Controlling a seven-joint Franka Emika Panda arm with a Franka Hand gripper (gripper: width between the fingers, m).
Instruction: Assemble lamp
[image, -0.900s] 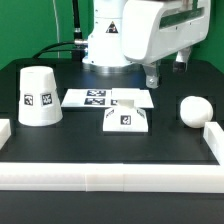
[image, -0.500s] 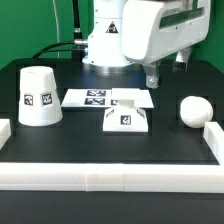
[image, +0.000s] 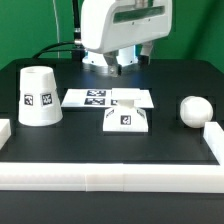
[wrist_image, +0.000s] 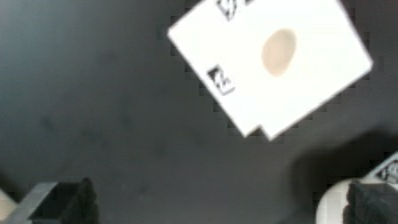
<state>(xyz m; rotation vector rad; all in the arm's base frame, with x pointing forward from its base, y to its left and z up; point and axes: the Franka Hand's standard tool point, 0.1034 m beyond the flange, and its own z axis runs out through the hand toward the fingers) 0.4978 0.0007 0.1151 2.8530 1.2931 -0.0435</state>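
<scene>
The three white lamp parts stand apart on the black table. The cone shade (image: 40, 97) is at the exterior view's left, the squat base (image: 126, 117) is in the middle, and the ball-shaped bulb (image: 193, 109) is at the right. My gripper (image: 130, 61) hangs at the back, above and behind the base, and touches nothing. In the wrist view the gripper (wrist_image: 217, 205) is open and empty, with its dark fingers (wrist_image: 54, 205) far apart over bare black table. The base (wrist_image: 276, 60) shows there from above with its round top hole.
The marker board (image: 90, 98) lies flat behind the base. Long white rail blocks run along the front (image: 110, 176), the right side (image: 213, 136) and the left side (image: 4, 130). A white rounded edge (wrist_image: 361, 195) shows beside one finger; I cannot tell what it is.
The arm has swung toward the exterior view's left and the gripper has moved from near the bulb's side to behind the base. The lamp parts have not moved.
</scene>
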